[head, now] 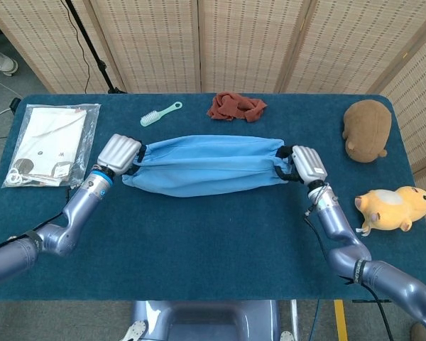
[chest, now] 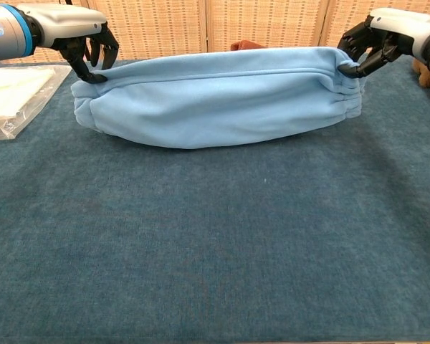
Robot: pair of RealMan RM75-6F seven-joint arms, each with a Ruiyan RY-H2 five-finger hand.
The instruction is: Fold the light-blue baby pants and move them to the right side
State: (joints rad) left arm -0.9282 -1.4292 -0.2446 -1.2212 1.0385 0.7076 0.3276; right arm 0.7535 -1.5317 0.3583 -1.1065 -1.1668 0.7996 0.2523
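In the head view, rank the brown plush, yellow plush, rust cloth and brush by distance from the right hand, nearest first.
From the right hand:
1. Brown plush, far right.
2. Yellow plush, right edge, only slightly farther.
3. Rust cloth, back centre.
4. Brush, back left.

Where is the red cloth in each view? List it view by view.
Head view: the red cloth lies at the table's far edge, top centre, beyond the pants.
Chest view: only a sliver shows above the lifted pants.
Shared landmark: the pants, just in front of the cloth in both.
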